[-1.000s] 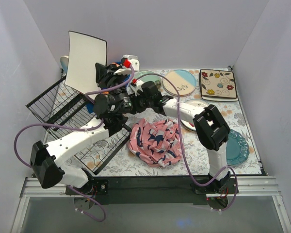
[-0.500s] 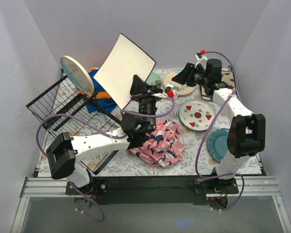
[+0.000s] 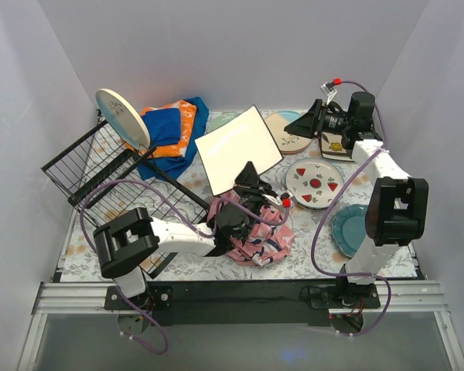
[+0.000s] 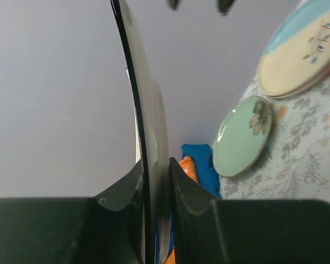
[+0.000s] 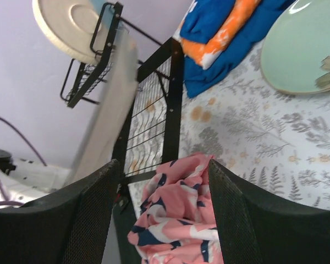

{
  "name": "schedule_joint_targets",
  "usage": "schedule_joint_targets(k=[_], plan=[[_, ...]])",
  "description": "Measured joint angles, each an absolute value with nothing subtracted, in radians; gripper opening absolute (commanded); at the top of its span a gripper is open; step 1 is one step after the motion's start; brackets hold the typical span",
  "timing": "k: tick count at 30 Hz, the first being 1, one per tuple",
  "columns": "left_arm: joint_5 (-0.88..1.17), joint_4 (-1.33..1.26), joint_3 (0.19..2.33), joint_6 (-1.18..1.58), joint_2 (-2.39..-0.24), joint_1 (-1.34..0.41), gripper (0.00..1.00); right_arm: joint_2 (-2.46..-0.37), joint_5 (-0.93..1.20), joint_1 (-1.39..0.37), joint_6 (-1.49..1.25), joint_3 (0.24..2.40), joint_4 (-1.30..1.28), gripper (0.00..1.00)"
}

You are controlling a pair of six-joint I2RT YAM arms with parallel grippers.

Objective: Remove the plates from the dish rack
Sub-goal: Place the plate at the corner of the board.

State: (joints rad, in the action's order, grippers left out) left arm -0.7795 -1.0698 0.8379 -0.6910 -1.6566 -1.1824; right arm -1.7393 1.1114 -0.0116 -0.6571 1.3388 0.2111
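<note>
Lowered since the earlier frame: square plate [image 3: 238,148], clamped edgewise in closed left gripper [image 4: 153,170] jaws, near pink cloth [image 3: 255,228]. Right gripper [image 5: 159,181] jaws parted, empty. Round plate [image 3: 122,116] at far end of dish rack [image 3: 89,166].

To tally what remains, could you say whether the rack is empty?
Not empty: one round plate stands at the far end of the rack; the square plate is out, in the left gripper.
</note>
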Motion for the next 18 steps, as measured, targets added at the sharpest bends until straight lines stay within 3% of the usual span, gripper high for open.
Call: schedule_joint_targets(k=[10, 18], plan=[[-0.724, -1.102, 0.811, -0.685, -1.779, -1.195, 0.00, -1.760, 1.221, -0.014, -0.728, 1.310, 0.253, 0.77], [-0.713, -1.135, 0.812, -0.689, -1.794, -1.209, 0.00, -1.755, 1.251, -0.047, -0.702, 1.227, 0.257, 0.71]])
